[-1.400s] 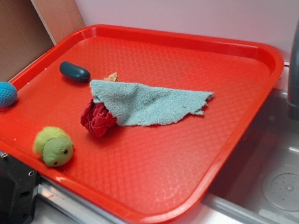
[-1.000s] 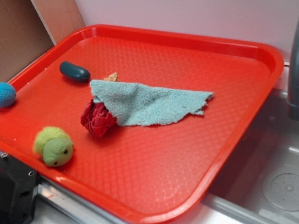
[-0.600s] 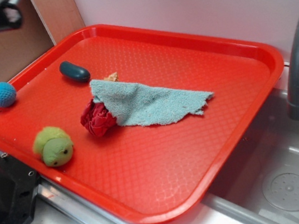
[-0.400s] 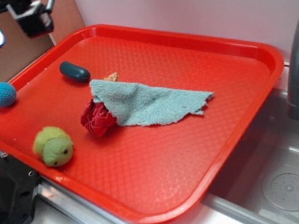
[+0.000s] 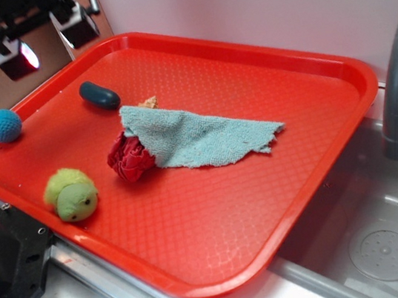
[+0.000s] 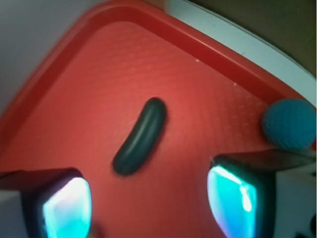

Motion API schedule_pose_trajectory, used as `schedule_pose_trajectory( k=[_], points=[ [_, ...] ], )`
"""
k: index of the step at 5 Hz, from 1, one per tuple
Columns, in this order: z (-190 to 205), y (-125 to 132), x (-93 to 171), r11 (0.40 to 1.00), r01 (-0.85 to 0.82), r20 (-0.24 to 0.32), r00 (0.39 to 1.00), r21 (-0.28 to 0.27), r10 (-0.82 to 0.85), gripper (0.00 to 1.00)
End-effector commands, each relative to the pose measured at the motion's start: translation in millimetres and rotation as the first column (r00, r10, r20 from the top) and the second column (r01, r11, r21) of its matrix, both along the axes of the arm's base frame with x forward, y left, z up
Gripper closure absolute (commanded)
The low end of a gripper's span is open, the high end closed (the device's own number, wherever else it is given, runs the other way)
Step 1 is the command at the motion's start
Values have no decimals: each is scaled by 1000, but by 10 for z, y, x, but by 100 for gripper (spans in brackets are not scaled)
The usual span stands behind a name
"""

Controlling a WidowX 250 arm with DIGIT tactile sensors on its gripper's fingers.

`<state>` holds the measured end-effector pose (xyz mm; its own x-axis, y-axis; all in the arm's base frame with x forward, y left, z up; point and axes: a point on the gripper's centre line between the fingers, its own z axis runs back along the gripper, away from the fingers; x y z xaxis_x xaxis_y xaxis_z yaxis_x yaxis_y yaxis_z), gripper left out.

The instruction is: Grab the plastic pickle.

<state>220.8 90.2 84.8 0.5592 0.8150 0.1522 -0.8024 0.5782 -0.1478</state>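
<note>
Claw [image 5: 44, 43] wide open, above the red tray's [image 5: 297, 52] far-left corner.
Plastic pickle [image 5: 99, 95] lies free on tray, at claw's 5 o'clock, apart from both fingers [image 6: 64, 208]; blue ball [image 5: 3, 125] at 7 o'clock.

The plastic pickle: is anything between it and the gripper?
Nothing visible. The plastic pickle lies on the red tray, with the open gripper above; the blue knitted ball sits aside.
</note>
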Motion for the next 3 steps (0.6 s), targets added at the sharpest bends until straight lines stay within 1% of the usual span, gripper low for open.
schedule_pose_trajectory(
  k=[1, 2, 3],
  points=[
    [-383, 194, 280, 997, -21, -133, 991, 77, 31, 0],
    [-507, 108, 385, 996, -3, -184, 983, 89, 19, 0],
    [-549, 48, 200, 994, -48, -211, 975, 97, 68, 100]
  ],
)
